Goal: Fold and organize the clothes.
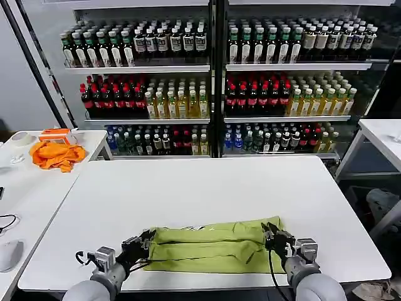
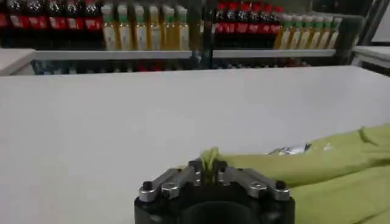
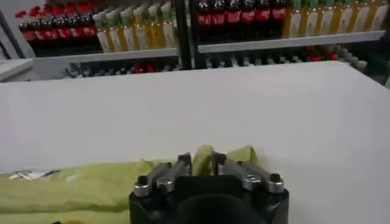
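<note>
You are looking at the lime-green T-shirt point(image 1: 213, 246) lying as a folded, wide band near the bottom centre of the head view, close to the near edge of the white table point(image 1: 207, 188), with a small white label point(image 2: 289, 150) peeking out along its far fold. Your left gripper point(image 1: 145, 240) is sitting at the shirt's left end, low in the frame, and its jaws are pinching closed on a raised tuft of green fabric; the left wrist view is showing that tuft standing up between the fingers point(image 2: 194, 172), which are drawn nearly together. Your right gripper point(image 1: 270, 233) is sitting at the shirt's right end, and its jaws are likewise clamping narrowly on a bunched corner of the cloth, with the fabric rising between the fingers point(image 3: 181, 167) in the right wrist view. Both ends are being held slightly lifted while the middle of the shirt is resting flat on the tabletop. Further out, at the upper left of the head view, an orange cloth point(image 1: 57, 154) is lying crumpled on a second white table point(image 1: 25, 188), well apart from the shirt. Across the top of the frame, shelves point(image 1: 213, 66) are standing packed with rows of bottles point(image 1: 163, 103).
</note>
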You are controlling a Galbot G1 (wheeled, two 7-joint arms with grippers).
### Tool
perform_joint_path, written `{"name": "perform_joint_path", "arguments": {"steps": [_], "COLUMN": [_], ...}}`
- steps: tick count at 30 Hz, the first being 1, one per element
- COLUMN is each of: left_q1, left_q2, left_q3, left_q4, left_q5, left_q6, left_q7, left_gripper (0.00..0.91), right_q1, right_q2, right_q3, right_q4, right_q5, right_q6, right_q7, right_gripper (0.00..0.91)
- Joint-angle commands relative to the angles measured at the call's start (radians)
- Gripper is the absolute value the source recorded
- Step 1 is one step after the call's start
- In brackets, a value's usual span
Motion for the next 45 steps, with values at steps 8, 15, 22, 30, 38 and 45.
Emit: {"name": "perform_joint_path", "arguments": {"steps": [8,15,22,30,38,45], "left_q1": [0.106,0.094,0.080,0.099,0.105,0.097], "left_q2": [-0.286,-0.318,-0.339,-0.358,-0.348,-0.292], "left_q3": [0.015,0.032,0.034,0.035,0.004,-0.116], "left_q4": [-0.059,0.010,0.046,0.047,0.024,-0.016], "left_q5": [0.159,0.159,0.158,0.142,0.086,-0.029], "left_q6": [-0.022,-0.030,-0.061,-0.088,-0.112,-0.116], "left_q7": [-0.183,-0.177,-0.196,-0.185,-0.168,-0.153], "left_gripper": [0.907,0.907,0.020,0.020,0.020,0.020], "right_q1": [-0.063,-0.066,-0.089,-0.098,-0.089,-0.078], "right_q2": [0.037,0.048,0.048,0.045,0.045,0.035], "right_q3": [0.017,0.014,0.028,0.034,0.032,0.038], "right_q4": [-0.010,-0.016,-0.015,-0.005,-0.001,0.003], "right_q5": [-0.048,-0.056,-0.061,-0.060,-0.059,-0.052], "right_q6": [0.012,0.013,0.020,0.022,0.023,0.023], "right_q7": [-0.002,0.000,-0.002,0.001,0.009,0.013], "right_gripper": [0.907,0.907,0.907,0.907,0.907,0.907]}}
